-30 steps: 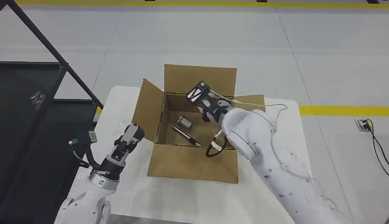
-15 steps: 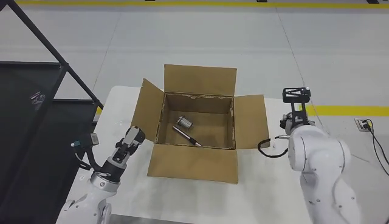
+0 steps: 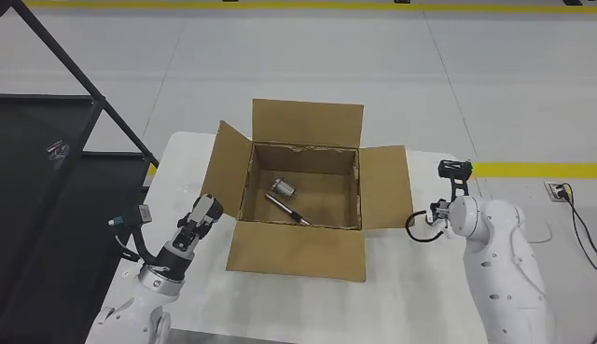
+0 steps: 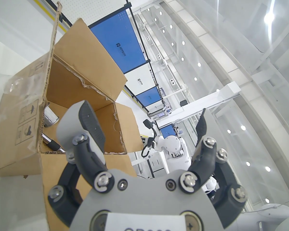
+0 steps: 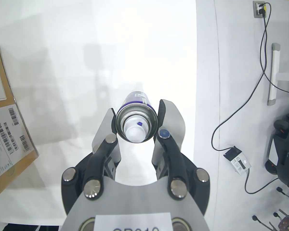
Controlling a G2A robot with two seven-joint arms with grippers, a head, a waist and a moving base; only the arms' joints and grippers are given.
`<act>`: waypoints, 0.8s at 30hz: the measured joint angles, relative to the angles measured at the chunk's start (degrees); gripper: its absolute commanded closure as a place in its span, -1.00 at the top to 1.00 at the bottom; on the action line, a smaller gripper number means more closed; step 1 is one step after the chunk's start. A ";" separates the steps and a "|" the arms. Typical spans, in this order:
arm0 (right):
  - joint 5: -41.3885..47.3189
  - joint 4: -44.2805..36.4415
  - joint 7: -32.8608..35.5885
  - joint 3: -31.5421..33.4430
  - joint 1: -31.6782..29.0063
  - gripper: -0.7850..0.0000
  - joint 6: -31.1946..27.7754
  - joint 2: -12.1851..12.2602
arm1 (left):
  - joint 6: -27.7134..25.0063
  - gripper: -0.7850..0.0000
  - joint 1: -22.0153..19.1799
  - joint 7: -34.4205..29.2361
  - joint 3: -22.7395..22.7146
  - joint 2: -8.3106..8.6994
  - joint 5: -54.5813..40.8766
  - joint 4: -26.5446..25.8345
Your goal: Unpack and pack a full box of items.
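The open cardboard box (image 3: 297, 251) stands mid-table, flaps spread. On its floor lie a short silver cylinder (image 3: 283, 187) and a black-handled tool (image 3: 287, 210); the left wrist view shows the same cylinder (image 4: 49, 118) and tool (image 4: 51, 143) inside the box (image 4: 86, 56). My right gripper (image 5: 137, 116) is shut on a purple and silver spray can (image 5: 136, 121), held upright over bare table beside the box's right flap (image 5: 4, 126). From above, the right gripper (image 3: 454, 170) is right of the box. My left gripper (image 4: 144, 112) is open and holds nothing, left of the box (image 3: 207, 204).
The white table (image 3: 410, 288) has free room right of the box and in front of it. A black metal rack (image 3: 56, 158) stands left of the table. On the floor to the right are a cable and wall socket (image 5: 260, 9).
The right arm came out of the box with the can, swung right past the flap, then drew lower over the table. The left arm kept still.
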 measured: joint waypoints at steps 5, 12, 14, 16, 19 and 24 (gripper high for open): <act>0.80 2.63 -1.41 0.22 1.13 -0.56 1.30 0.02 | 0.00 1.00 0.00 0.00 0.00 0.00 0.00 0.00; 1.80 3.27 -1.64 0.33 1.49 1.00 0.98 0.17 | 0.00 1.00 0.00 0.00 0.00 0.00 0.00 0.00; 2.02 3.49 -1.78 0.24 1.54 1.00 0.83 0.21 | 0.00 1.00 0.00 0.00 0.00 0.00 0.00 0.00; 2.18 3.61 -1.86 0.11 1.62 1.00 0.73 0.24 | 0.00 1.00 0.00 0.00 0.00 0.00 0.00 0.00; 2.05 2.88 -1.95 -0.06 1.63 1.00 0.94 0.30 | 0.00 1.00 0.00 0.00 0.00 0.00 0.00 0.00; 0.90 -3.54 -1.84 -0.58 0.16 1.00 2.10 0.38 | 0.00 1.00 0.00 0.00 0.00 0.00 0.00 0.00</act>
